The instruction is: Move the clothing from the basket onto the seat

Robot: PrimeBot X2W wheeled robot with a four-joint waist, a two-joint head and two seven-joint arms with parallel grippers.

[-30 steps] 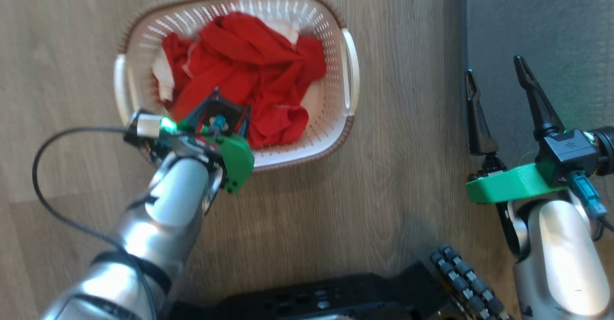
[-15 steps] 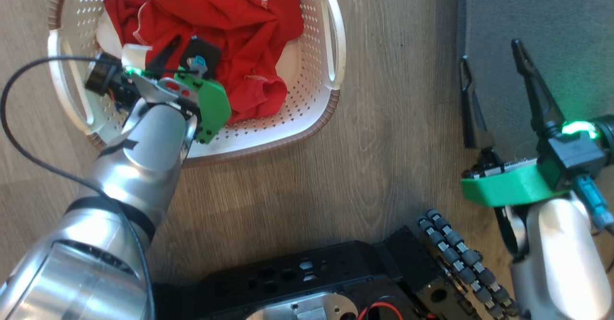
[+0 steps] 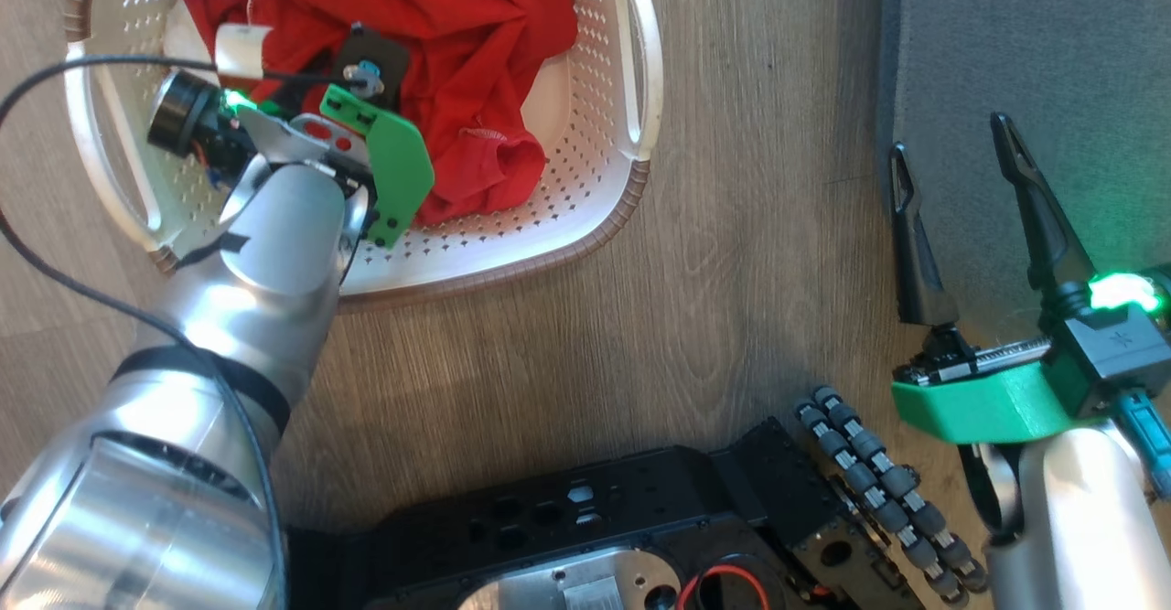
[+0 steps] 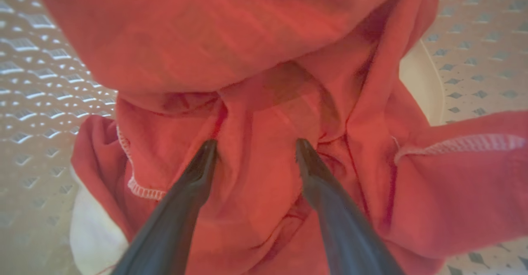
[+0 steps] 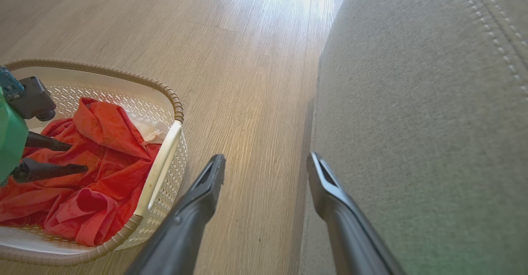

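Red under left gripper [image 4: 255,143]: saw clothing [image 4: 264,60] between its wide-spread fingertips [image 4: 206,153], unclamped. Saw right gripper [image 5: 266,157] open, empty, beside grey sofa [image 5: 412,122]. Judged nothing transferred; basket [image 3: 585,226] loaded.

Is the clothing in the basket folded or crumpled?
Crumpled: the clothing lies bunched in loose, twisted folds inside the basket, hems turned every way.

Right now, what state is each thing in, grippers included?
clothing, crumpled in the basket.
basket, upright on the floor, holding the clothing.
seat, no clothing on the visible part.
left gripper, open, fingertips at the clothing, nothing gripped.
right gripper, open, empty, by the seat's edge.
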